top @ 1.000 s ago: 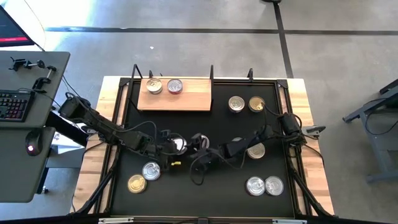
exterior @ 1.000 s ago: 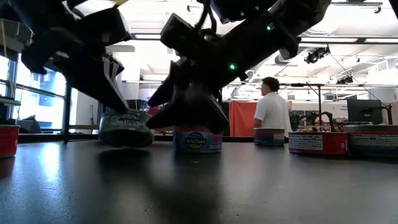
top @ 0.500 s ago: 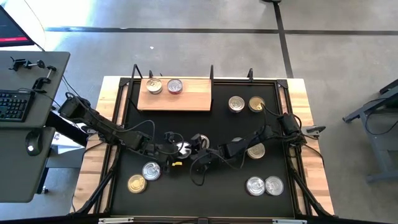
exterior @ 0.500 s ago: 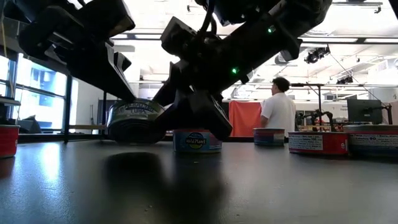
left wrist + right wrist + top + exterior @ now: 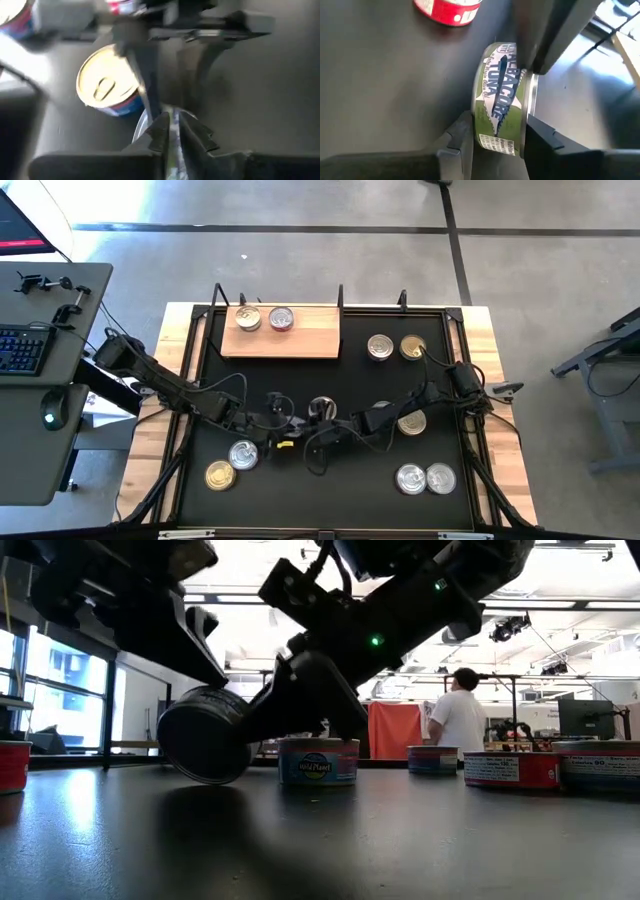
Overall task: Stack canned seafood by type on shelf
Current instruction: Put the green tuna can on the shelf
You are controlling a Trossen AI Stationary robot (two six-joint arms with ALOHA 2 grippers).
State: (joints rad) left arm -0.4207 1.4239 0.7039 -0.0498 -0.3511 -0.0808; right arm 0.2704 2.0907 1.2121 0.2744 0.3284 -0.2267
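1. The two claws met near the middle of the black counter (image 5: 330, 490), with bare surface in front of them and toward the near edge; the shelf (image 5: 300, 340) lay along the far edge, most of its length free beside two tins (image 5: 263, 319).
2. Other tins sat well apart: a pair (image 5: 394, 347) far right, a pair (image 5: 425, 478) near right, a pair (image 5: 232, 464) near left, and two (image 5: 411, 421) under the right arm.
3. The right claw (image 5: 495, 137) had its fingers either side of a green albacore tin (image 5: 502, 110), which stood on edge, lifted and tilted off the counter.
4. The left claw (image 5: 171, 131) pinched the same tin's rim, its fingers almost together.
5. A second before, that tin had rested lower in the left claw alone and the right claw's fingers stood wider; since then they had narrowed onto it and the tin had tipped up.
6. The tins were short, round metal with shiny lids; the shelf was pale wood, the counter matte. A person (image 5: 460, 720) stood far back in the room.
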